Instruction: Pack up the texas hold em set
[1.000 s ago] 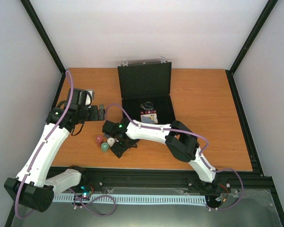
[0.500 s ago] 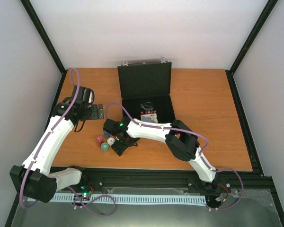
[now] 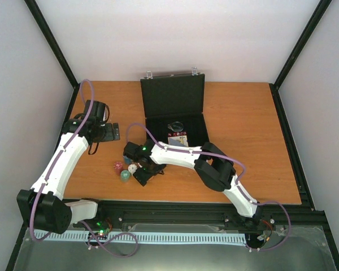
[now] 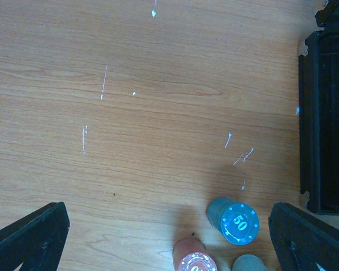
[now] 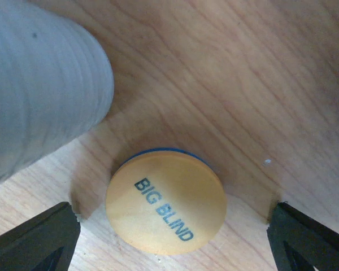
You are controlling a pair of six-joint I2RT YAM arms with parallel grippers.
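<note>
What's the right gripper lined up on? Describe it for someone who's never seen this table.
Start at the open black case; off its near-left corner stand chip stacks. Beside them, inside the open right gripper, lies a flat orange disc printed BIG BLIND, on top of a blue one.

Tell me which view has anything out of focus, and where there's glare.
Right wrist view: the pale chip stack at top left is blurred, the orange disc sharp. Left wrist view: white scratches, not glare, on the table, blue chip stack crisp.
</note>
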